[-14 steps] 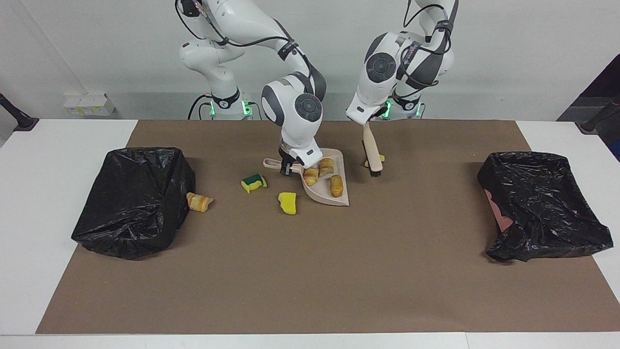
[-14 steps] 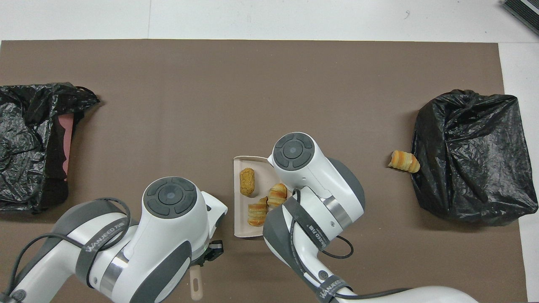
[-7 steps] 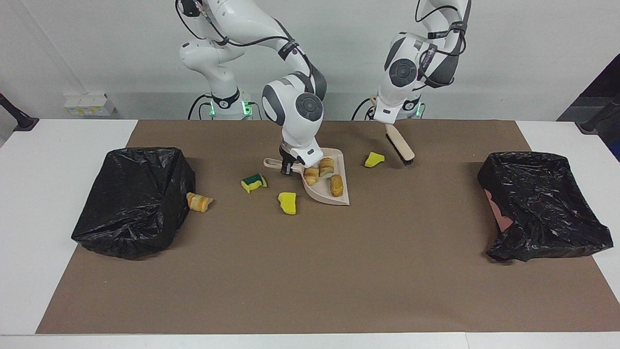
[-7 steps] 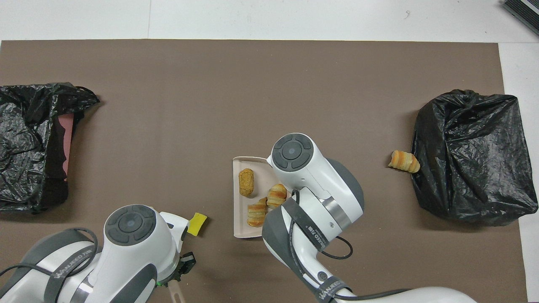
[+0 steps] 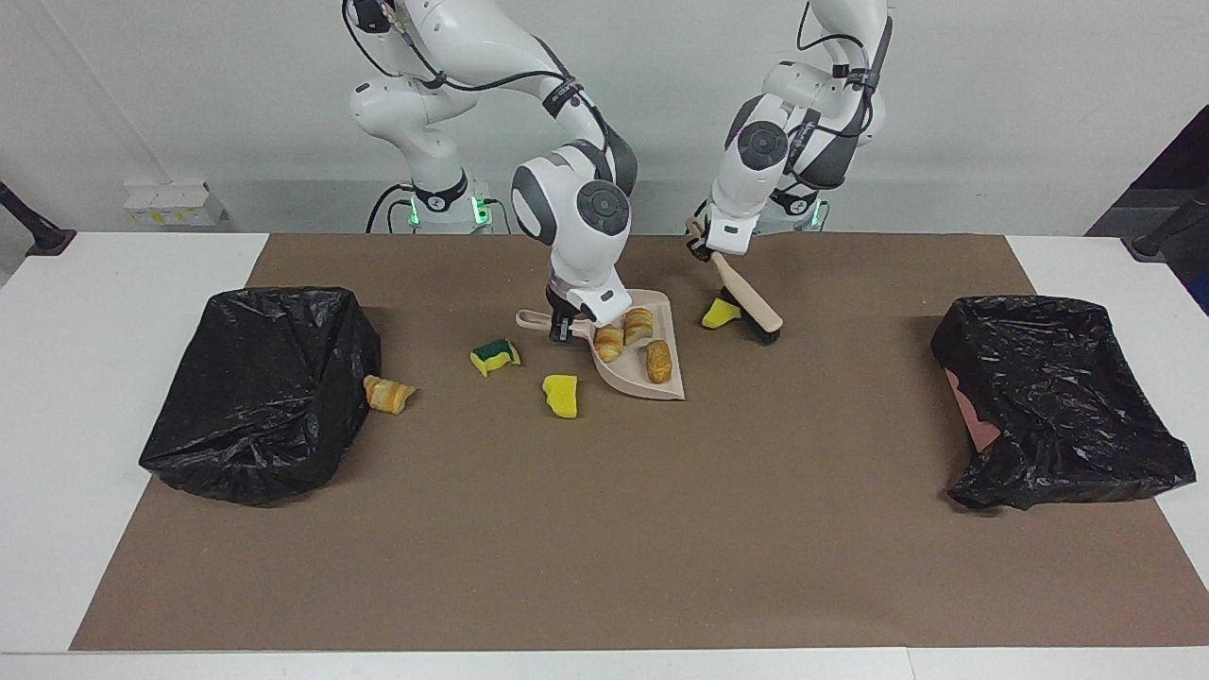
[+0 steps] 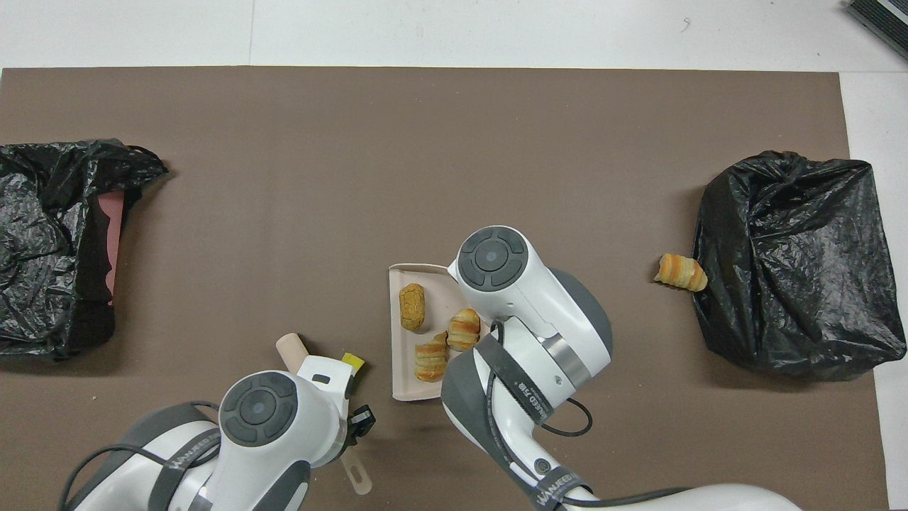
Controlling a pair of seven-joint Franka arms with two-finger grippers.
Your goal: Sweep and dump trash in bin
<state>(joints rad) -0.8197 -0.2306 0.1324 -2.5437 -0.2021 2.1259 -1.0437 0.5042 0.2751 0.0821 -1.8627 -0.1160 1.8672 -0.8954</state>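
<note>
Swung back in, our left pincer (image 5: 701, 247) — clamped on the beige black-bristled brush (image 5: 751, 307) — sets bristles just beside the yellow sponge chunk (image 5: 720, 314), at its three o'clock in the facing view. At nine o'clock waits the beige plastic dustpan (image 5: 652, 373), handle gripped by our right pincer (image 5: 559, 326).

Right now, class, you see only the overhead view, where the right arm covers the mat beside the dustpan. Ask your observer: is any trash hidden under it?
Observer: Yes. A green-backed sponge and a yellow sponge lie on the mat beside the dustpan, toward the right arm's end.
Operator: What holds the dustpan?
Observer: The right pincer is shut on its handle.
Operator: And the brush?
Observer: The left pincer holds the brush tilted, bristles down, beside a yellow scrap.
</note>
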